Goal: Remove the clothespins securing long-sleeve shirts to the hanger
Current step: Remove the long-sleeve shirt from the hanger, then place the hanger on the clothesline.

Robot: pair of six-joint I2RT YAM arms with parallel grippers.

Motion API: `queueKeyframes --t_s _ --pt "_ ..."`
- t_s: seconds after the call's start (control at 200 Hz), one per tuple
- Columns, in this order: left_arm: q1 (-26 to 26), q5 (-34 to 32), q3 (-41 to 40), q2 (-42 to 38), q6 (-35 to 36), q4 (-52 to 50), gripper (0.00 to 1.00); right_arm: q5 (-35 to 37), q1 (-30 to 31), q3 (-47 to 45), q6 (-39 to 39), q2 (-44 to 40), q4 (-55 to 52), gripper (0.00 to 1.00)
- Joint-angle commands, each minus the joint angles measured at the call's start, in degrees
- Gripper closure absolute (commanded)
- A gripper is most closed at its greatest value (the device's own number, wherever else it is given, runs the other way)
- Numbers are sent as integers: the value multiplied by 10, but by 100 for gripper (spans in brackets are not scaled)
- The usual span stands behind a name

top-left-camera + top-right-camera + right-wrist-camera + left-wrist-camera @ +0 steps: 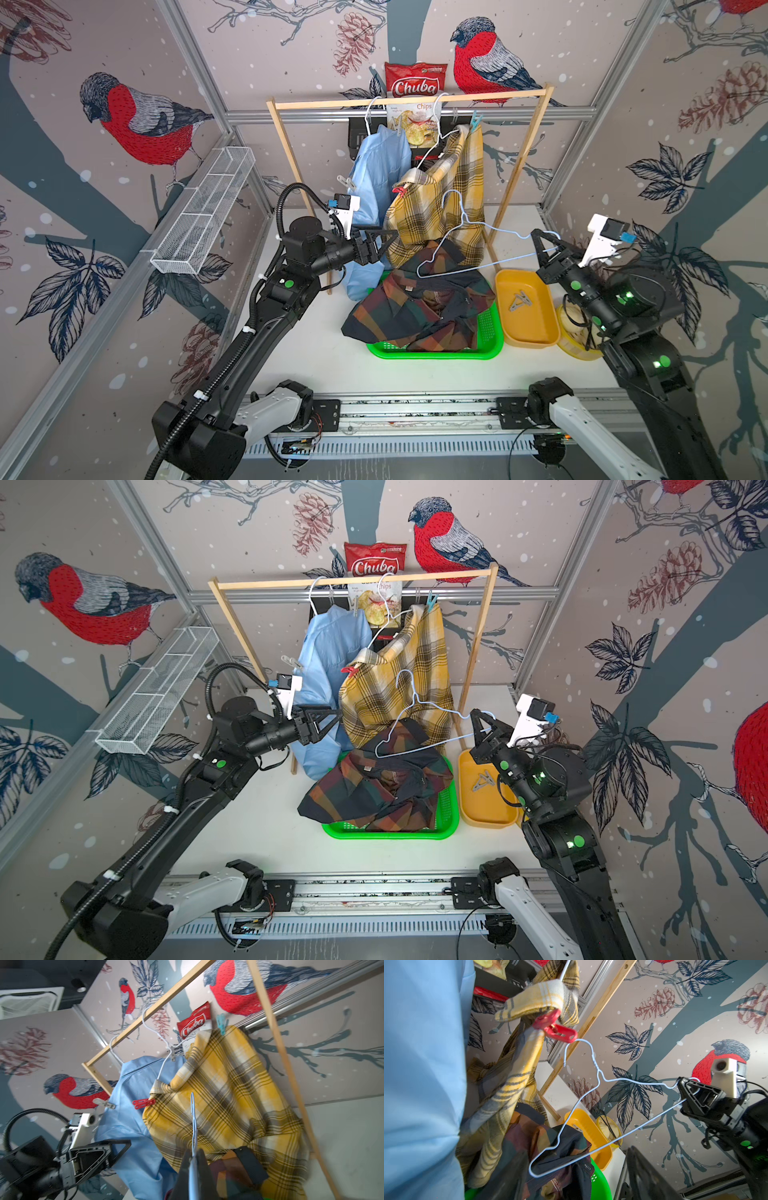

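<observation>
Top views, left gripper: fingers spread, nothing between them. The tips are at the edge of the yellow plaid shirt, beside the light blue shirt.
Top views, right gripper: clamped on one shoulder end of the pale wire hanger, which is held off the wooden rail.
Top views, red clothespin: clipped on the yellow plaid shirt, above the left fingertips, near but apart.
Top views, dark plaid shirt: heaped in the green basket, under the hanger's free shoulder.
Top views, loose clothespins: lying in the yellow tray, below the right gripper.
Left wrist, fingers: two dark, blurred fingers show, touching nothing.
Left wrist, red clothespin: gripping a fold of yellow plaid shirt, well clear of those fingers.
Left wrist, wire hanger: its end is pinched in the right gripper. Its other corner crosses the dark plaid shirt; whether it is threaded through the fabric cannot be told.
Right wrist, right gripper: fingers pressed onto the wire hanger.
Right wrist, left gripper: jaws apart and empty, in front of the light blue shirt.
Right wrist, clothespins: red clothespin and light blue clothespin on the yellow plaid shirt, clear clothespin on the light blue shirt, all apart from both grippers.
</observation>
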Motion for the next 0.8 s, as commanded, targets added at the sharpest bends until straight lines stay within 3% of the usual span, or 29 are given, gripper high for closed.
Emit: queueKeyframes --t_s 0.0,0.29,0.465,0.795 --pt "1 -12 -10 -6 13 -1 26 114 -1 39 -28 -1 -77 100" --pt "0 -9 -51 14 32 -17 26 175 -1 135 -60 44 -59 100" --pt "-29 -3 -106 26 63 -6 29 200 -1 187 -103 81 18 100" --pt "-51 14 -121 70 95 -22 30 140 -1 327 -153 168 95 100"
